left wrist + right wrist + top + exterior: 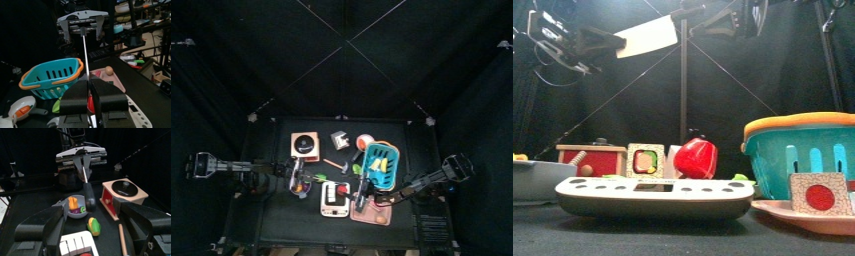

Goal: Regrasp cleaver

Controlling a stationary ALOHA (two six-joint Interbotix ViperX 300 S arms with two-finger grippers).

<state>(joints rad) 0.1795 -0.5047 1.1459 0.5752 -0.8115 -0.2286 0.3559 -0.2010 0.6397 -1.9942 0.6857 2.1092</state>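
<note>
The cleaver (647, 38) is held high above the table, its dark handle pointing toward the right arm. My left gripper (90, 89) is shut on its white blade. In the left wrist view the blade (85, 50) shows edge-on as a thin line. My right gripper (93, 220) stands wide open, facing the cleaver's handle. From the left wrist view, the right gripper (83, 24) has one finger on each side of the handle end, with no visible contact. The right wrist view shows the cleaver (85, 170) edge-on, hanging from the left gripper (81, 155).
Below stand a teal basket (800, 150) with an orange rim, a red pepper (696, 158), a white toy keyboard (653, 196), a pink tray (827, 218) and a red wooden box (123, 195). A grey bowl (77, 209) holds small toys.
</note>
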